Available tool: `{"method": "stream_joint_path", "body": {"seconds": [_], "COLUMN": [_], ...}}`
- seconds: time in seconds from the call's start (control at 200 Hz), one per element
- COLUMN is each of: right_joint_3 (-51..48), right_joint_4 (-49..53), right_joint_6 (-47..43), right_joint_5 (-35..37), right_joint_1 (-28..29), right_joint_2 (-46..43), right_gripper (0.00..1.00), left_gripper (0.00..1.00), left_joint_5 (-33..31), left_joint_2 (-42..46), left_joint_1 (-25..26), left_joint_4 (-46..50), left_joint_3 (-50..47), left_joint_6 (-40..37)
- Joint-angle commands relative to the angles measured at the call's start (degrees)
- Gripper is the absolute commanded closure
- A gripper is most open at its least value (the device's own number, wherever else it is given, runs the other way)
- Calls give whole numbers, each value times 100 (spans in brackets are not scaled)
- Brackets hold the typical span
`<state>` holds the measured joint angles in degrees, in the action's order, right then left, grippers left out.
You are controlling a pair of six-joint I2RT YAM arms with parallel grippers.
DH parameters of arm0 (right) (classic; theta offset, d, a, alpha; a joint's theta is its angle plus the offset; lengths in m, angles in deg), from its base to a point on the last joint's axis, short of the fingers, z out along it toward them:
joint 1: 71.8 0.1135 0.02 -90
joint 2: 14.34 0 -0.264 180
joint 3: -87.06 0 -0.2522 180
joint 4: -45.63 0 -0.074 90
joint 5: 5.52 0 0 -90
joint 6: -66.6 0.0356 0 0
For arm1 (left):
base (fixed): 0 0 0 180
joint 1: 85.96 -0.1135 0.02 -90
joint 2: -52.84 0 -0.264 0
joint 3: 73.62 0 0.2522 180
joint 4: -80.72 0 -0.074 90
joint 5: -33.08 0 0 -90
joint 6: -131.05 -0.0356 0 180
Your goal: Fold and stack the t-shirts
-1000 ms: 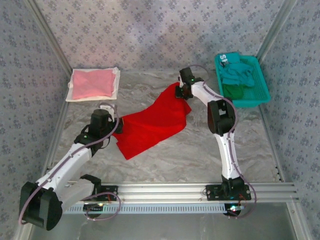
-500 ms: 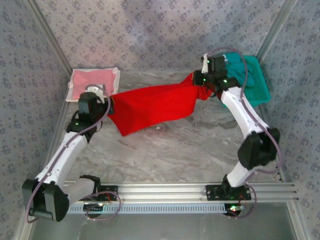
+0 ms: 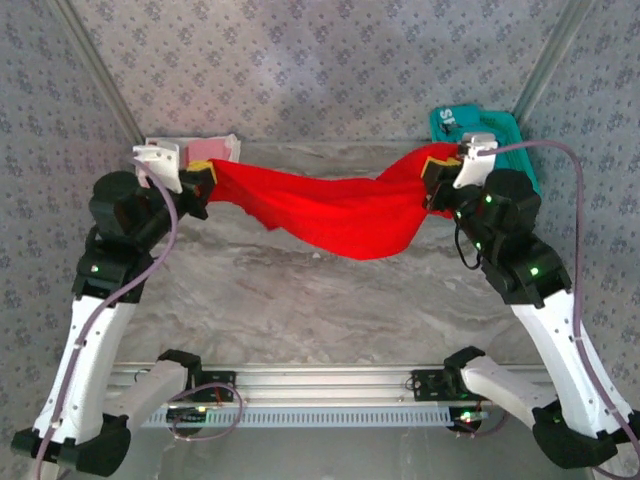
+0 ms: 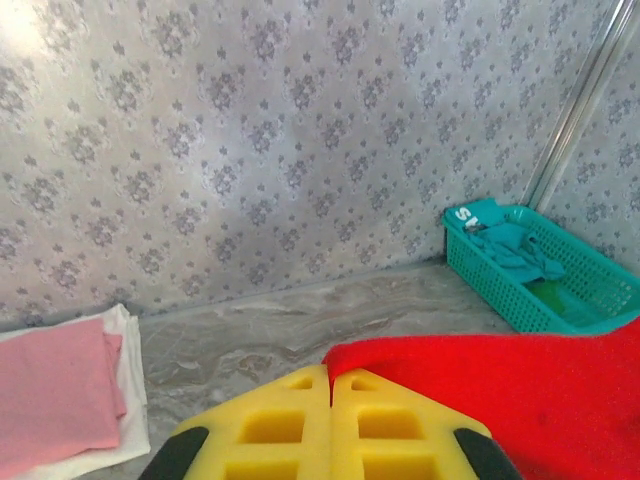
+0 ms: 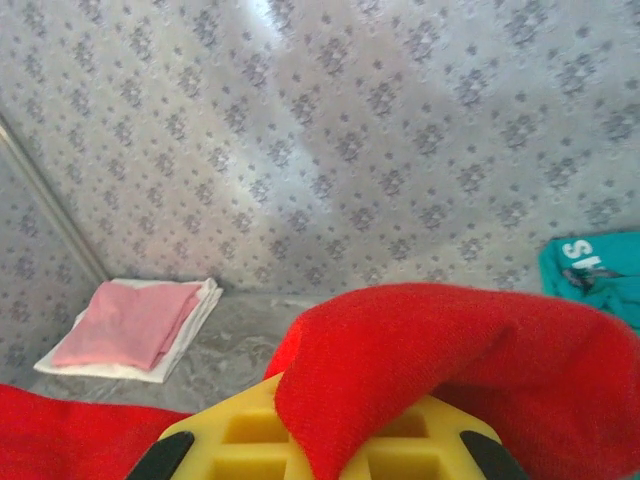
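Marbled tabletop lies below red t-shirt, floral walls around.

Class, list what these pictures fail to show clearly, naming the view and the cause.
1. Right gripper: its tips, right wrist view, lie under the draped red t-shirt.
2. Pink t-shirt: top view, mostly behind the left gripper.
3. Basket: its contents, top view, covered by the right arm.

Basket: we see teal mesh at the table's far right corner.
White sheet: we find it flat at the far left corner.
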<state>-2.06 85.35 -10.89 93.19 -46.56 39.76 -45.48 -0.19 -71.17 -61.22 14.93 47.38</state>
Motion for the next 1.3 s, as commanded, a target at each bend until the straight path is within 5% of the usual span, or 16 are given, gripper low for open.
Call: {"method": "stream_joint_path", "body": {"seconds": [0.0,0.245,0.33,0.4,0.595,0.934,1.294], "right_joint_3": [-73,-251,-355,-166,-599,-2247,-2198], "right_joint_4": [371,-331,-661,-535,-569,-993,-98], "right_joint_6": [162,751,919,957,737,807,1349], "right_joint_5": [536,372,119,-104,-273,-809,-1195], "right_joint_1": [-40,-718,-803,-877,-946,-1000,-1768], "right_joint_2": [372,2087,2832,3381,3294,2505,3400], "right_gripper": [98,89,61,48,24,25,26], "left_gripper": [100,98,52,39,39,41,43], "left_joint_5": [-357,-87,-199,-537,-780,-702,-59], "left_joint_2": [-618,-2909,-3673,-3961,-2798,-2657,-2706], "left_joint_1": [-94,-397,-444,-468,-247,1146,1394], "left_joint_4": [611,-22,-160,-203,-1074,506,201], "left_joint_3": [522,910,937,865,-942,-2463,-3576], "left_joint_6": [-359,-749,-770,-617,326,1719,2269]}}
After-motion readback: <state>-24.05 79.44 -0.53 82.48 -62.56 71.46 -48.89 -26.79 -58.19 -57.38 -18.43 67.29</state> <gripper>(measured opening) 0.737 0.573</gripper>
